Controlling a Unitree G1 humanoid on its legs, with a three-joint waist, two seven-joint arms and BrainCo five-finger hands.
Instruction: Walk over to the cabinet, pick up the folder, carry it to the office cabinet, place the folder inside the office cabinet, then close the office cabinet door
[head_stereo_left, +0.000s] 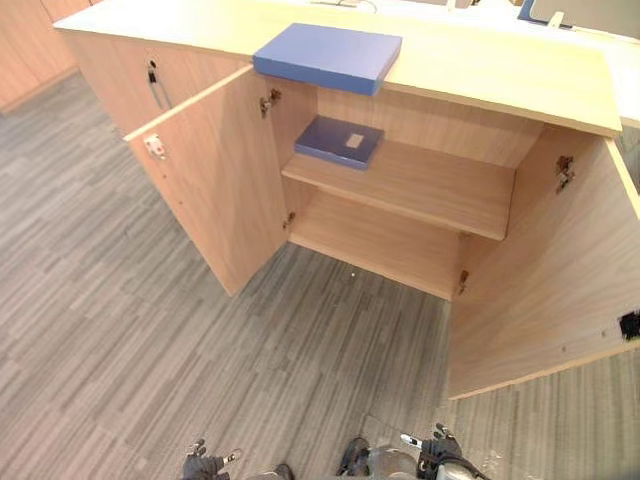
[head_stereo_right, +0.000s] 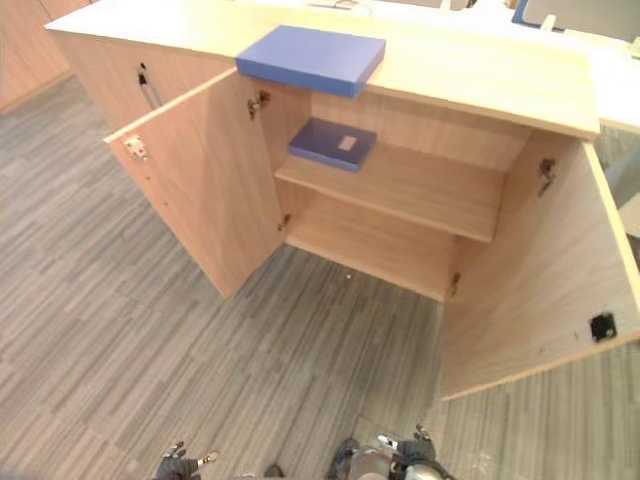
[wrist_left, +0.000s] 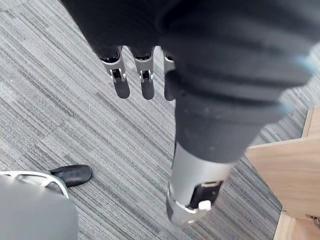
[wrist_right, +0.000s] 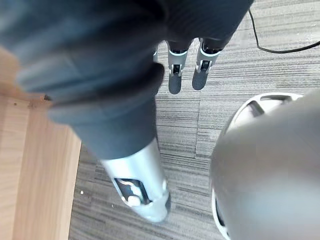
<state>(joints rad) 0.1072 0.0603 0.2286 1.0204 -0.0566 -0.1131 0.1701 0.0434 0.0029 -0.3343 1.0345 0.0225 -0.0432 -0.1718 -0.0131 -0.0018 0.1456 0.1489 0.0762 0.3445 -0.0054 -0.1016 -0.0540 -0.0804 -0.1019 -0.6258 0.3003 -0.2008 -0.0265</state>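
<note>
A blue folder lies flat on the top of the light wood cabinet, overhanging its front edge a little. A second, darker blue folder with a pale label rests at the left end of the inner shelf. Both cabinet doors stand wide open: the left door and the right door. My left hand hangs low above the floor, fingers straight, holding nothing. My right hand hangs the same way, empty, near the right door's edge. Both hands are well short of the folders.
Grey striped carpet stretches between me and the cabinet. To the left stands a closed cabinet front with a dark handle. The bottom compartment under the shelf holds nothing. The open right door reaches out toward my right side.
</note>
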